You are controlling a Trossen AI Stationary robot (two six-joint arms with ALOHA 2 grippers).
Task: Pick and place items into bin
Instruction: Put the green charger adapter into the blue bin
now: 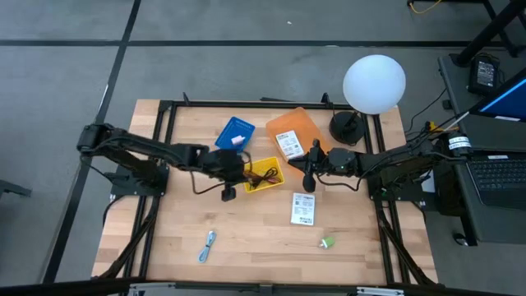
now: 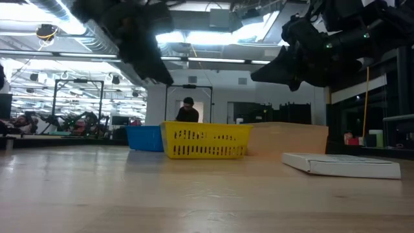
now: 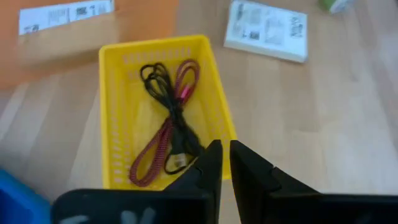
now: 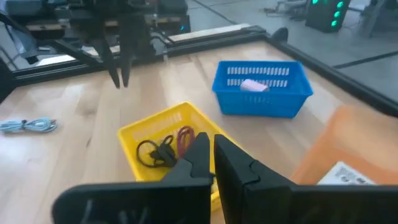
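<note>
Just beyond the left gripper's (image 3: 224,163) near-shut fingers, cords (image 3: 166,118) in yellow bin (image 3: 118,124).

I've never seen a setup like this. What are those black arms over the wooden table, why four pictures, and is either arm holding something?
They are two robot arms sorting small items into bins. One camera looks straight down, one sits at table level, and one rides on each wrist. The left gripper hangs beside the yellow bin, which holds a black cord and a dark-red cord. The right gripper is shut near the orange tray, holding nothing. A pink block lies in the blue bin. Still on the table: a white packet, a green piece and a blue-silver piece.
</note>
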